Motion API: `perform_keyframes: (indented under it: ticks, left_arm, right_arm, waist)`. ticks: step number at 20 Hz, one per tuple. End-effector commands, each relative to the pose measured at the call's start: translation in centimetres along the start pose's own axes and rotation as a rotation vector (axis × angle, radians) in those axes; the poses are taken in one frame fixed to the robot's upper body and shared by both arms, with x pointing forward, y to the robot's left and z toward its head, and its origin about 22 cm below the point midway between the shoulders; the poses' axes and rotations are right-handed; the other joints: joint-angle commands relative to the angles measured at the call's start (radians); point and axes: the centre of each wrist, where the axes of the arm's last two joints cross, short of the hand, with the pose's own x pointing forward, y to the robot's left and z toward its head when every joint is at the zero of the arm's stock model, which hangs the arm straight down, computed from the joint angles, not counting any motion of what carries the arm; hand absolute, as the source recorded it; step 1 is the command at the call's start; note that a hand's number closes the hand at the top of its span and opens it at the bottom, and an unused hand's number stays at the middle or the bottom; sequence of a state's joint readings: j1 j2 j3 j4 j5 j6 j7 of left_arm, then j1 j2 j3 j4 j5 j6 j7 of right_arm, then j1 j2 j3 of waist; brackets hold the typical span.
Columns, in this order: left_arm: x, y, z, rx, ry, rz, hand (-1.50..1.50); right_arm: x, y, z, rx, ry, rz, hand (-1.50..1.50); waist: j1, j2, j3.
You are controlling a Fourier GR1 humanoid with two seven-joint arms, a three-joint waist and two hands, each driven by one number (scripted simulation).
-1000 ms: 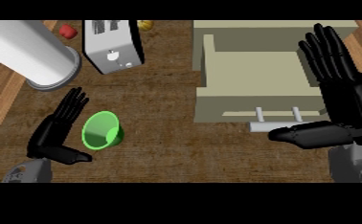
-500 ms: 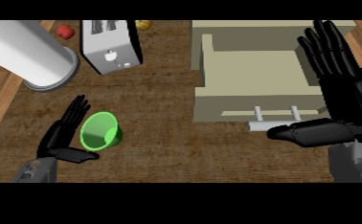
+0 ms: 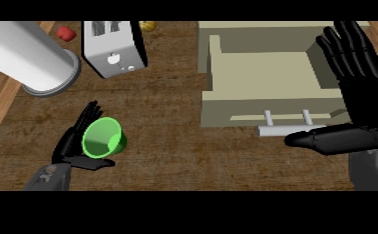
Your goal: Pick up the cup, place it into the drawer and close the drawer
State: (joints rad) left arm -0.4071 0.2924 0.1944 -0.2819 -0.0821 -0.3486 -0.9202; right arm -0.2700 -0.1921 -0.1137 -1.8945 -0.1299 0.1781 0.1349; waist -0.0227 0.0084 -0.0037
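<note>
Half around cup [image 3: 103, 139] with left hand [image 3: 72, 145], fingers wide, nothing held; cup on counter [image 3: 177, 145], well left of open drawer [image 3: 258, 75], right hand [image 3: 357, 100] wide beside it. Could shove cup away by closing off-centre.

On the brown wooden counter [image 3: 177, 153], the green plastic cup [image 3: 103, 138] lies front left, with the black left hand [image 3: 68, 150] just beside it on its left. The white box-shaped toaster [image 3: 112, 48] stands behind the cup. The grey metal cylinder [image 3: 33, 58] is left of the toaster, and the open beige drawer [image 3: 221, 110] is well apart to the right.

One head view, steeply downward, close above counter [image 3: 170, 98]
</note>
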Motion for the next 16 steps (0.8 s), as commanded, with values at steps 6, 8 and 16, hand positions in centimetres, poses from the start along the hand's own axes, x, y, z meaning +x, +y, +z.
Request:
perform_keyframes:
  ticks: [6, 8, 16]
  left_arm:
    - [0.1, 0.6, -0.2, -0.066, -0.090, 0.071, -1.50]
    - [-0.3, -1.3, -1.0, -0.080, -0.103, 0.087, -1.50]
    - [-0.2, -2.8, -2.4, -0.165, -0.103, 0.223, -1.50]
  right_arm:
    - [-0.6, -0.2, -0.7, -0.009, -0.001, -0.010, -1.50]
    - [-1.1, 0.2, -0.6, -0.010, 0.000, 0.014, -1.50]
    - [-0.5, -0.9, -0.6, 0.000, 0.014, 0.013, -1.50]
  waist:
    - [-0.003, 0.004, -0.001]
    - [-0.003, 0.004, -0.001]
    - [-0.007, 0.004, -0.001]
